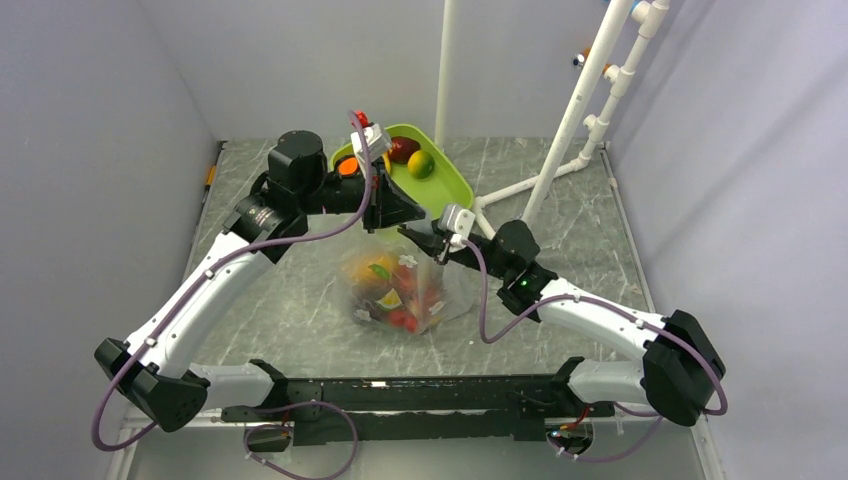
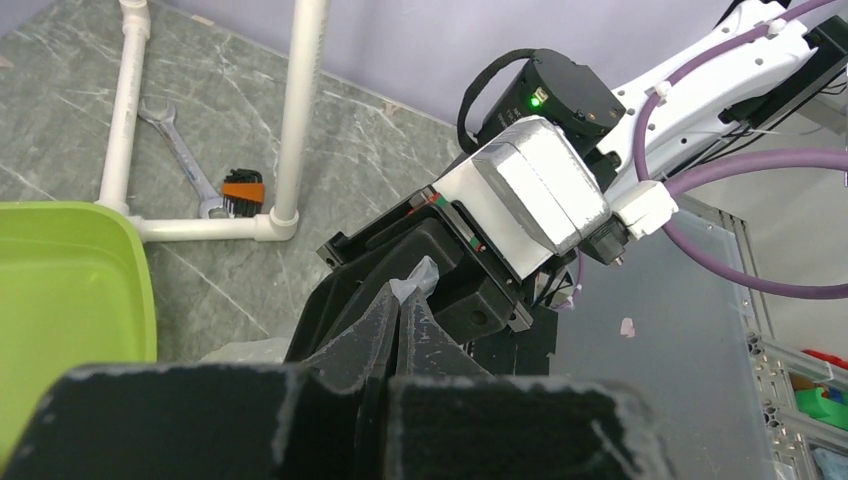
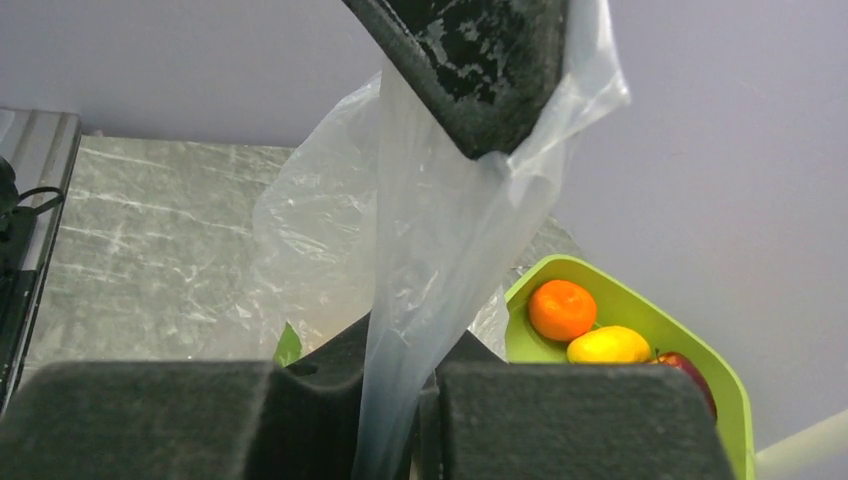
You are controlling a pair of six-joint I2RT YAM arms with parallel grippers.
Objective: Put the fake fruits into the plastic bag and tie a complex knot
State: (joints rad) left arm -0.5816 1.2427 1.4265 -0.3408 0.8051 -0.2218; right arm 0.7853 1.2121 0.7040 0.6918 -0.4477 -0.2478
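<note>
Plastic bag (image 1: 400, 290) at table middle, many fake fruits (image 1: 385, 282) inside. Right hand (image 1: 418, 236) pinching gathered bag neck; left hand (image 1: 393, 213) pressed shut on same film, just above. Tying not yet done. Green tray (image 1: 458, 183) toward far edge holds orange (image 3: 562, 308), yellow fruit (image 3: 608, 345), maroon fruit (image 1: 403, 150): apparently left out of bag.

arms (image 1: 200, 288): white links, black joints | cables (image 1: 482, 300): purple | left hand (image 2: 397, 305): black

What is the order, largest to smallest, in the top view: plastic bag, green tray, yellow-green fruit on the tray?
Joint largest: plastic bag and green tray, about alike, each partly hidden, so not ranked.
Smallest: yellow-green fruit.
</note>
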